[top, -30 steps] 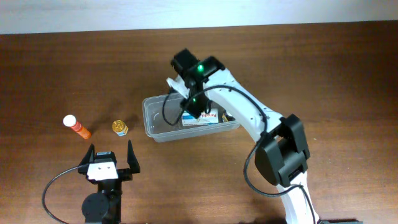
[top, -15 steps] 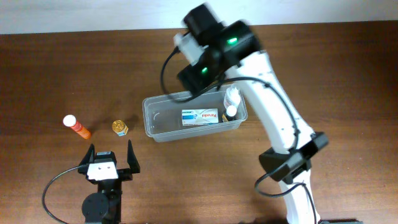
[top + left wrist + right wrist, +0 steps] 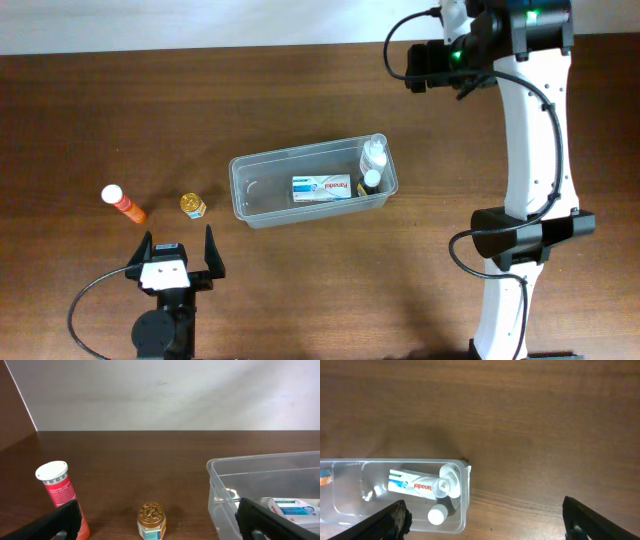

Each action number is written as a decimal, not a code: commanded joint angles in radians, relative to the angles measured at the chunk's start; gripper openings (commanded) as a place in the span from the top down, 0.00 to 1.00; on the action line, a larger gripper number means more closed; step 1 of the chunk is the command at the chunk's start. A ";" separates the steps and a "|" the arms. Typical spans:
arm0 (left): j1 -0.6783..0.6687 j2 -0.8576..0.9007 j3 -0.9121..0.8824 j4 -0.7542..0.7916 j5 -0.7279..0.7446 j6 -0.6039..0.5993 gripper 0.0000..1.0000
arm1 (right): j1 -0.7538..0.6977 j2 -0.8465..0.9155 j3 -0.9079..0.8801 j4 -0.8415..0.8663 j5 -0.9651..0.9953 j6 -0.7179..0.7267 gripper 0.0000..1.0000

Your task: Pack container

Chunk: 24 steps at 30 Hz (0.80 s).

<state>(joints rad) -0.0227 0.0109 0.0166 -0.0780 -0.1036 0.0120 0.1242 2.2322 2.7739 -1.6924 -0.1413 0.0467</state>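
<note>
Overhead, the left fingers (image 3: 210, 252) sit nearest, at the front edge of the dark brown wooden counter (image 3: 80, 110). They are spread wide with nothing between them.

Just beyond them and to the left is an orange cylindrical tube with a white cap (image 3: 123, 203), which the left wrist view shows standing upright. A small jar with a gold lid (image 3: 192, 205) stands to the tube's right, near it but apart.

Farther right, around the middle of the counter, rests the clear, shallow rectangular plastic container (image 3: 240, 190) with rounded corners and a rim. A white-and-blue cardboard box (image 3: 325, 188) lies flat in its right half. A small white bottle with a clear cap and a small dark bottle with a white cap (image 3: 372, 150) sit at its right end, just beside the box.

Farthest away, the white right arm (image 3: 530, 140) rises from the front of the counter and reaches past the container's far right corner. It carries the right fingers (image 3: 395, 520) well above the wood. The right wrist view shows both dark fingers at the lower corners of the frame, set wide apart and gripping nothing. In that view the container's right end lies below them, to one side.
</note>
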 commanded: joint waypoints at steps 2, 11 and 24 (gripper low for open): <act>0.006 -0.006 -0.007 0.003 0.010 0.019 0.01 | -0.014 0.000 -0.006 -0.006 0.045 0.075 0.02; 0.006 -0.006 -0.007 0.003 0.010 0.020 0.01 | -0.174 0.000 -0.034 -0.006 0.101 0.226 0.02; 0.006 -0.006 -0.007 0.013 -0.023 0.018 0.01 | -0.264 0.001 -0.068 -0.006 0.100 0.232 0.02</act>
<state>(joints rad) -0.0227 0.0109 0.0166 -0.0772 -0.1047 0.0124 -0.1371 2.2322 2.7110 -1.6924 -0.0494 0.2661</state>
